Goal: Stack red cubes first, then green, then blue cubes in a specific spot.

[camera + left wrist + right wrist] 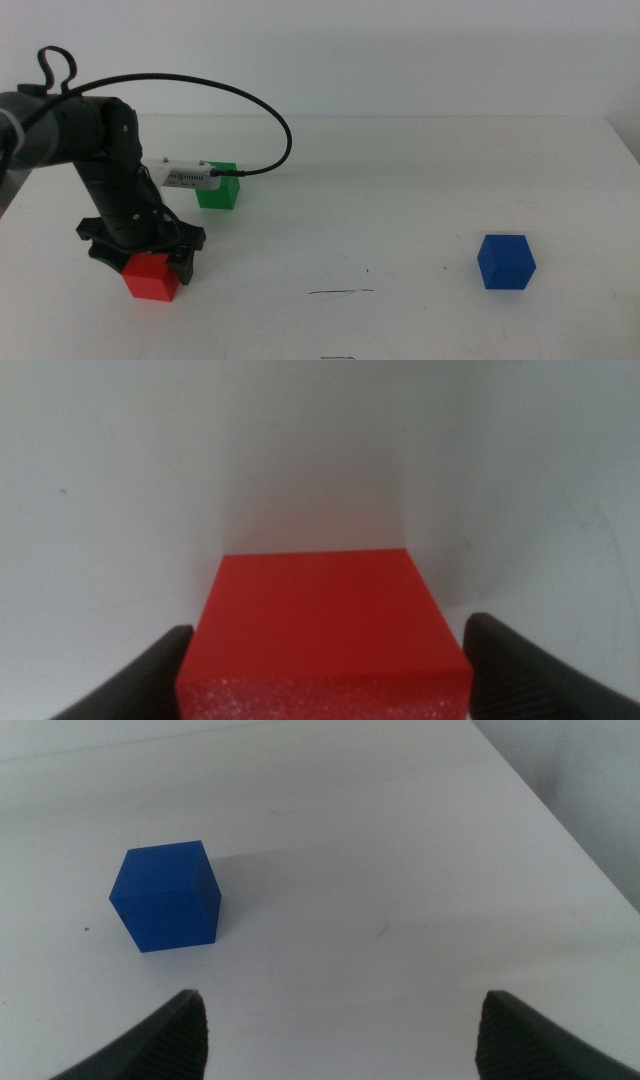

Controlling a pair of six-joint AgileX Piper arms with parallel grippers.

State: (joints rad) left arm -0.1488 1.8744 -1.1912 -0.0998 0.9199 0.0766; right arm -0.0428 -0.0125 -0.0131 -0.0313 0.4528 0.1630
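Red cube sits on white table, near left front. Left gripper down over it, jaws wide, one on each side of cube, small gap at one side, not squeezing. Green cube behind, partly hidden by arm's small camera. Thin dark line drawn on table, right of red cube. Blue cube far right, alone. Right gripper near blue cube, jaws wide, holding nothing. Plain pale wall behind table.
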